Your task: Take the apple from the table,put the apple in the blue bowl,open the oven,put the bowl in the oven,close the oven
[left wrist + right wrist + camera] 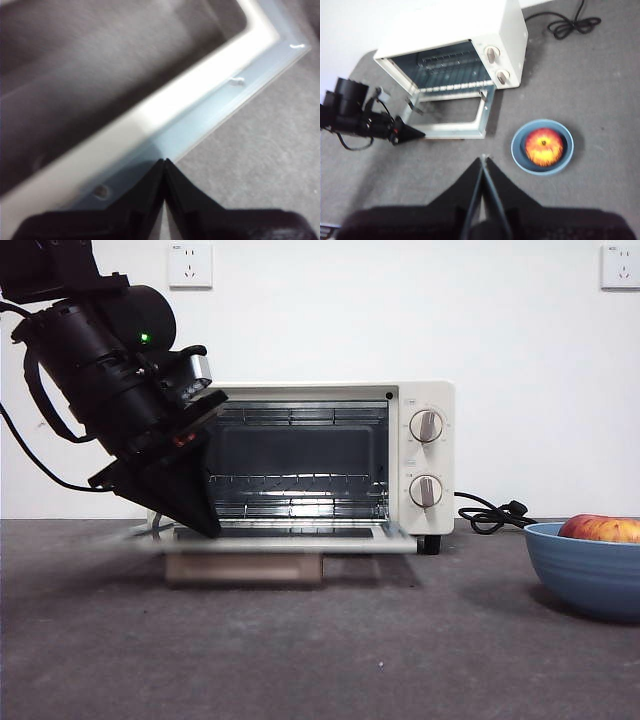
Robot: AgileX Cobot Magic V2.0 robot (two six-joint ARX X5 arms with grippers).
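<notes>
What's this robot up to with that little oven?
The toaster oven stands open, its door folded down flat. The left gripper, jaws shut, is at the door's front edge. The apple already sits in the blue bowl on the table beside the oven. The right gripper hovers high above, jaws shut.

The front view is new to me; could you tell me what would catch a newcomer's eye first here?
The big dark left gripper fills the picture's left side, its shut jaws at the corner of the oven door, which lies folded down flat and shows the wire racks. At the right edge, apart from the oven, the apple sits in the blue bowl on the table.
</notes>
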